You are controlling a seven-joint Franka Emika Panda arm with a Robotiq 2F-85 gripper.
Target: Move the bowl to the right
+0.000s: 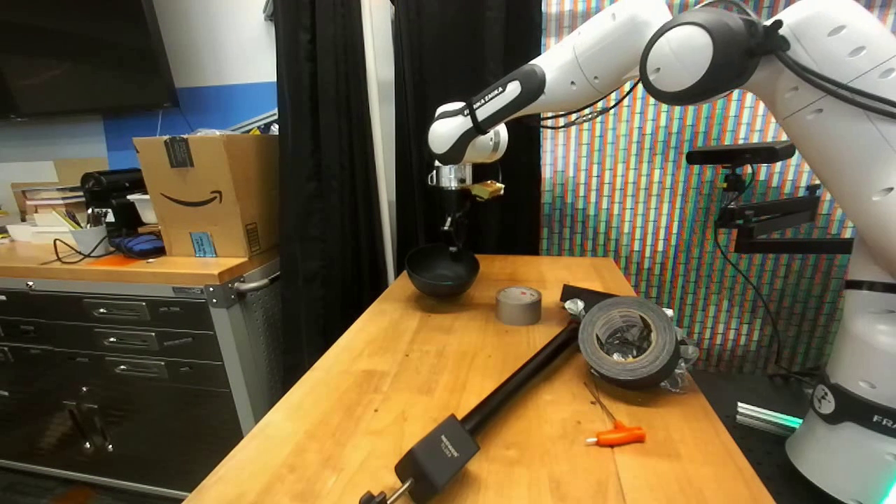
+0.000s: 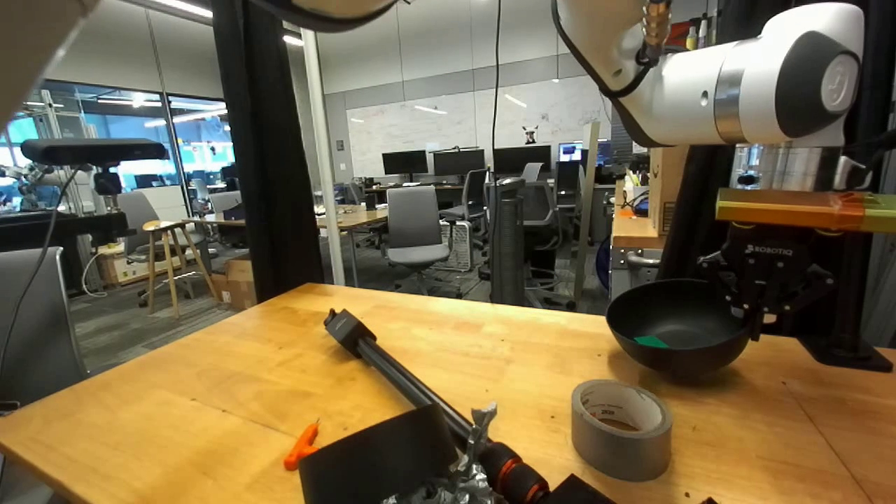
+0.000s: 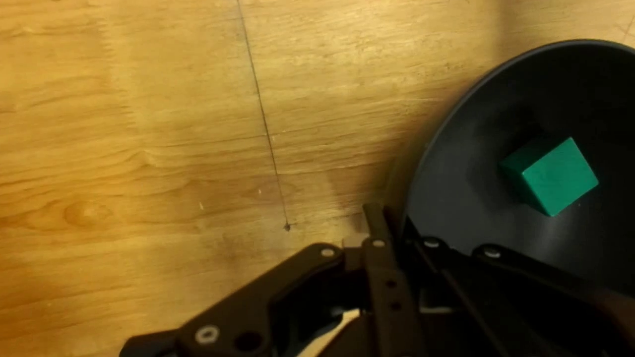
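Note:
The bowl [image 1: 437, 274] is round and black and is at the far end of the wooden table. It also shows in an exterior view [image 2: 672, 350] and at the right of the wrist view [image 3: 461, 198]. A green block [image 3: 560, 176] lies inside it. My gripper [image 2: 754, 327] is at the bowl's rim and points down. In the wrist view the jaws [image 3: 389, 223] are close together, with one finger outside the wall and one inside, the rim between them. The fingertips are dark and partly hidden against the bowl. I cannot tell whether the bowl's base touches the table.
A grey tape roll [image 2: 619, 430] stands near the bowl. A long black bar [image 1: 521, 374] lies across the table, with a large dark tape roll [image 1: 628, 343] by its end. An orange-handled tool [image 1: 619, 435] lies near the edge. A black stand [image 2: 845, 346] is beside the gripper.

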